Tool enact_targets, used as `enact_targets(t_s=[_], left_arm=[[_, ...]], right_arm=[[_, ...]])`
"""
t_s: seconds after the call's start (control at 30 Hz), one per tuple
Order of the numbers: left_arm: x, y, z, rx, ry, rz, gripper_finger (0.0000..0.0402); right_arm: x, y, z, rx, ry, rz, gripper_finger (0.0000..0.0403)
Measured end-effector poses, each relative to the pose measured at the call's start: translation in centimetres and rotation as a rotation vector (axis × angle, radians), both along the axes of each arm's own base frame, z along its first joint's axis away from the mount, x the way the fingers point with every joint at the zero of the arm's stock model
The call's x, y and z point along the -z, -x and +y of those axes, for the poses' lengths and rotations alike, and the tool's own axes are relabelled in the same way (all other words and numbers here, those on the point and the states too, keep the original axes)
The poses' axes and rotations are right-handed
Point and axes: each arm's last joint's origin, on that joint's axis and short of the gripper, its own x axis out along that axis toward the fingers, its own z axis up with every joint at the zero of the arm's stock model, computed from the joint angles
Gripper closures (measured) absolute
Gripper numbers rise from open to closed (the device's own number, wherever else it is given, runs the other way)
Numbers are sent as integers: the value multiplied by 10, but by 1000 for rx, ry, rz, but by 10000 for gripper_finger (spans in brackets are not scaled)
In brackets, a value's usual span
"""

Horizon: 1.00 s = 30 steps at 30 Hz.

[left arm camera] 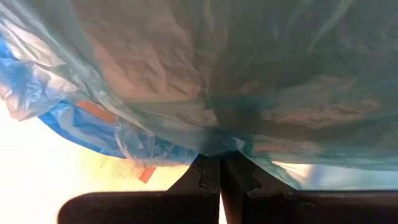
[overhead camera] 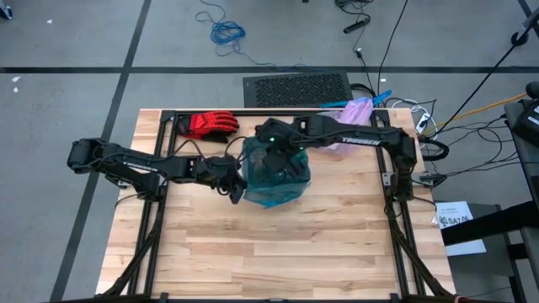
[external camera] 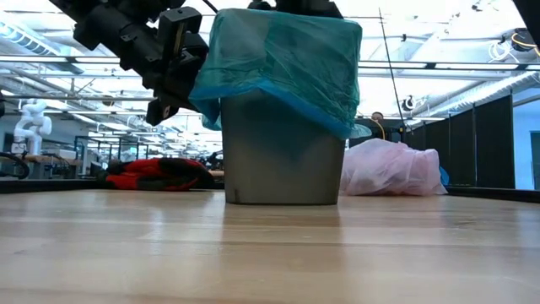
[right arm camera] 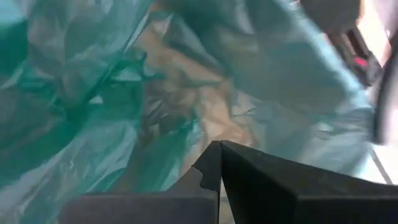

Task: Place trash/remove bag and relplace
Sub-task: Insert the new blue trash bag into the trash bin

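Observation:
A grey bin (external camera: 278, 152) stands upright mid-table with a teal-green plastic bag (external camera: 287, 59) draped over its rim. My left gripper (external camera: 169, 97) is shut at the bag's hanging skirt on the bin's left side. My right gripper (overhead camera: 278, 150) is shut above the bin's mouth, with teal film (right arm camera: 93, 93) all around its fingers. The pale lilac-pink bag (external camera: 392, 169) lies bulging on the table toward the far right corner, touched by no gripper. No loose trash lumps show on the table. My left gripper pinches the teal-green bag's hanging skirt (left arm camera: 214, 146) between its two fingers, reaching in from the table's left. The film bunches at the fingertips and spreads out beyond them. The skirt is pulled away from the bin wall, off the table. My right gripper points down into the bag at the bin's mouth. Whether any film sits between its shut fingers I cannot tell.
A red glove (overhead camera: 208, 124) lies near the far left corner. The lilac-pink bag (overhead camera: 354, 112) sits by the far edge under the right arm. Cables and a black mat (overhead camera: 296, 88) lie on the floor beyond. The table's near half (overhead camera: 278, 252) is bare wood.

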Motion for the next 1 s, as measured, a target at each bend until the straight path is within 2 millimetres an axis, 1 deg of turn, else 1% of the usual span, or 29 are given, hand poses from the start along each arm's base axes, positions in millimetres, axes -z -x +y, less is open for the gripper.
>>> enact_targets(t_s=[0.2,0.4,0.63,1.0], left_arm=[[-5,2,2,-2,-9,-18,402],[-7,4,7,-10,-28,-29,402],[-7,4,8,-4,-43,-29,402],[-8,5,6,16,-32,-30,402]], right_arm=[[21,-3,-1,-96,58,62,403],[44,-3,-3,-133,119,115,403],[66,-2,-3,-131,104,146,403],[100,2,-2,-116,7,173,403]])
